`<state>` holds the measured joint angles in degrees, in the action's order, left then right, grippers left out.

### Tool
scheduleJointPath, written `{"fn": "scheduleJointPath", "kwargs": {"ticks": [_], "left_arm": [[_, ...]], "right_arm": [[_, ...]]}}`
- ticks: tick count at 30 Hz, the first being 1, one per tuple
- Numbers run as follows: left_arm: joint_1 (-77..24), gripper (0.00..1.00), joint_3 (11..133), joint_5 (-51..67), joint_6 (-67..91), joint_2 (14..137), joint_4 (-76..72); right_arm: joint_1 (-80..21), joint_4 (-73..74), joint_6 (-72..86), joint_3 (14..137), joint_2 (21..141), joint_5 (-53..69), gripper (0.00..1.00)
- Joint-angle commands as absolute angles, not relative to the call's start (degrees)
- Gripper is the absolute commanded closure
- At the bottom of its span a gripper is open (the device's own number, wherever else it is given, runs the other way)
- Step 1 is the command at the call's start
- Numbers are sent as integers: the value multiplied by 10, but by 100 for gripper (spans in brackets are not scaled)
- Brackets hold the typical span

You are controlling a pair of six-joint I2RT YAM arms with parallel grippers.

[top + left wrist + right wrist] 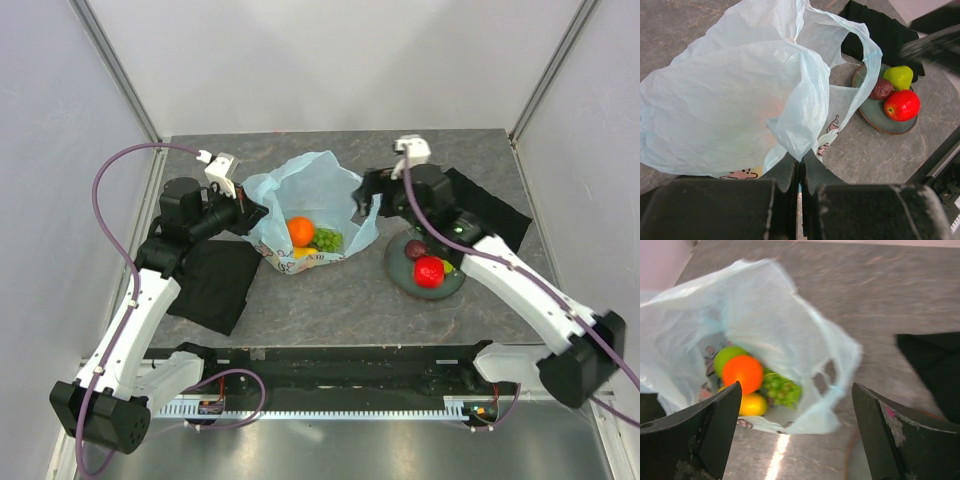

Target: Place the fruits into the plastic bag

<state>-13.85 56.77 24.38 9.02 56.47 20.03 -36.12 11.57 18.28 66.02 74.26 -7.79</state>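
1. Closest to the arm bases, a black cloth lies flat on the surface at the left, and nothing rests on it. To the right sits the grey-blue plate, which looks like the pick-up spot.
2. Three fruits are bunched together on that plate, touching: a red apple, a dark purple fruit and a green apple. On this evidence, those three are not yet bagged.
3. Just beside the plate, the plastic bag slumps on the surface between the two arms, its mouth facing up.
4. The left gripper has its jaws clamped shut on a pinch of the bag's edge. That hold appears to prop the thin film up so the mouth does not fold closed.
5. The right gripper is moving fast at the bag's right rim, jaws spread wide with nothing between them. It looks on its way to a grasp.
6. Down in the bag there's an orange, a green grape bunch and a yellow fruit. A green round fruit is tucked behind the orange. All four are nestled at the bottom.
7. Farthest out, a second black cloth lies beyond the plate, partly under the right arm.
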Motion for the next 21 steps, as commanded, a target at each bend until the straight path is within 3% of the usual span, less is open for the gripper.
{"fn": "scheduleJointPath", "kwargs": {"ticks": [1, 10, 21], "left_arm": [[-139, 99, 567, 256, 79, 562, 186], [-139, 98, 566, 257, 79, 562, 185], [-139, 98, 567, 258, 80, 567, 185]], "right_arm": [[-322, 245, 201, 630, 693, -183, 2], [-309, 429, 252, 562, 672, -210, 7], [-301, 419, 273, 502, 687, -251, 4]]}}
